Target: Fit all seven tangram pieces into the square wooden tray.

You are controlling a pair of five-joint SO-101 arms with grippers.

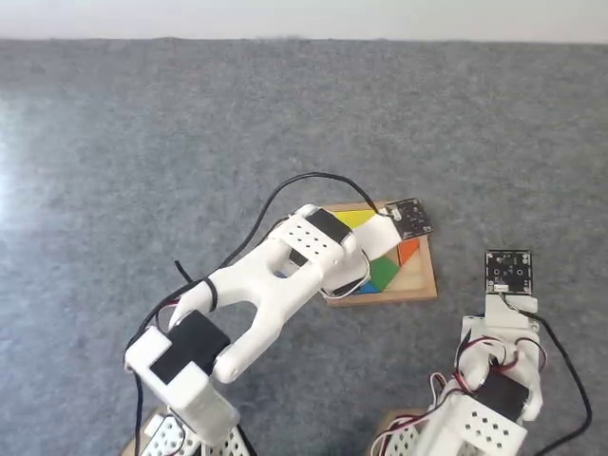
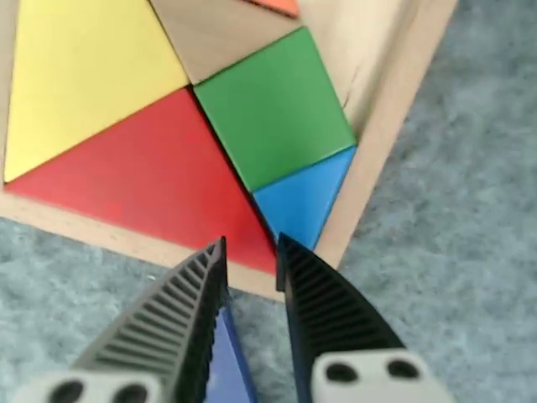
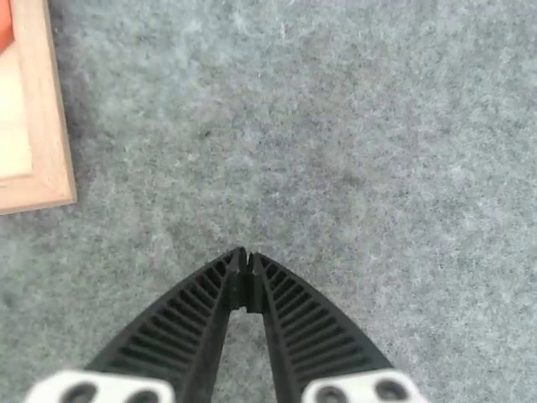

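Observation:
The square wooden tray (image 2: 388,138) holds a yellow triangle (image 2: 84,75), a red triangle (image 2: 143,180), a green square (image 2: 273,109), a small light blue triangle (image 2: 306,197) and an orange piece (image 2: 277,6). My left gripper (image 2: 250,248) hovers over the tray's rim beside the red and light blue pieces, partly open and empty; a dark blue piece (image 2: 228,357) on the carpet shows between its fingers. From above, the left arm (image 1: 285,275) covers much of the tray (image 1: 432,277). My right gripper (image 3: 246,256) is shut with nothing in it, over carpet beside a tray corner (image 3: 46,172).
Grey carpet (image 1: 190,142) covers the table all around the tray. A tan patch (image 2: 218,34) lies between the yellow, green and orange pieces. The right arm (image 1: 494,380) stands at the near right, apart from the tray.

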